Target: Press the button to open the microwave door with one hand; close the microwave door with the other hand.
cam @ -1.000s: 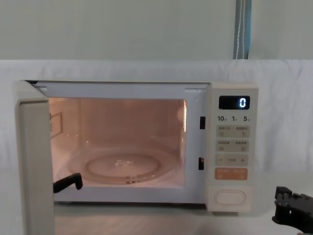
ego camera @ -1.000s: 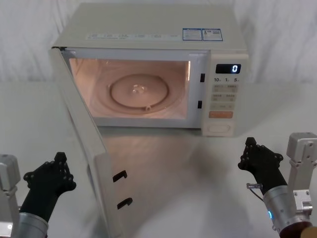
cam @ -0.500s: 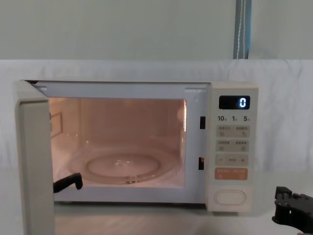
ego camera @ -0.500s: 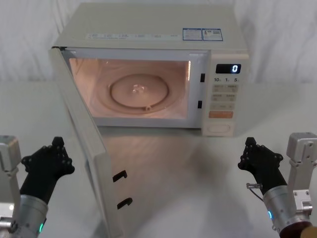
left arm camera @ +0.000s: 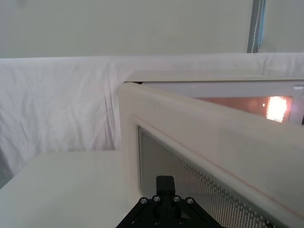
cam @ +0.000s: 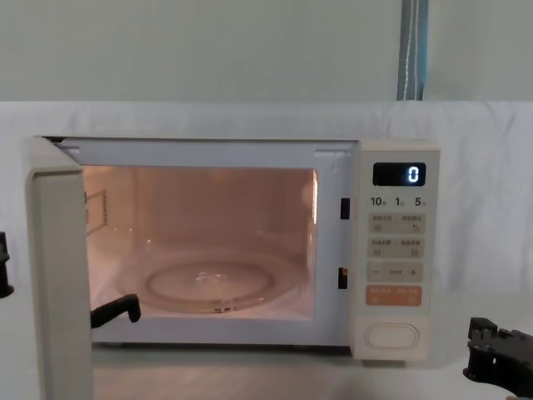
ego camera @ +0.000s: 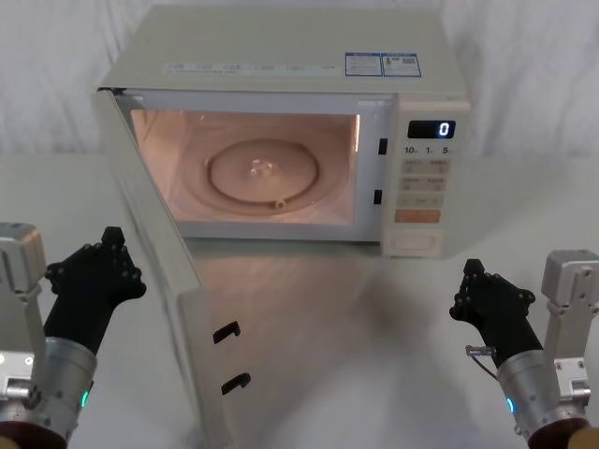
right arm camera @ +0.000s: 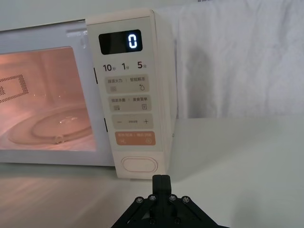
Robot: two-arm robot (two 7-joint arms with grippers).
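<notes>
The door (ego camera: 154, 271) stands swung wide on its left hinge, its free edge jutting toward the robot over the tabletop (ego camera: 374, 337), the lit oven (ego camera: 281, 56) cavity bare. The left pincer (ego camera: 94, 281) hovers just beside the door's outer face, the nearer one to push it rightward and shut; whether it is clenched I cannot tell. The right pincer (ego camera: 487, 299) waits near the button (ego camera: 415, 243), clenched.

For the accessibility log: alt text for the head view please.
The microwave sits on a white table with the microwave door swung wide open and its cavity lit. The left pincer is just outside the door, the right pincer low before the button, touching nothing.
</notes>
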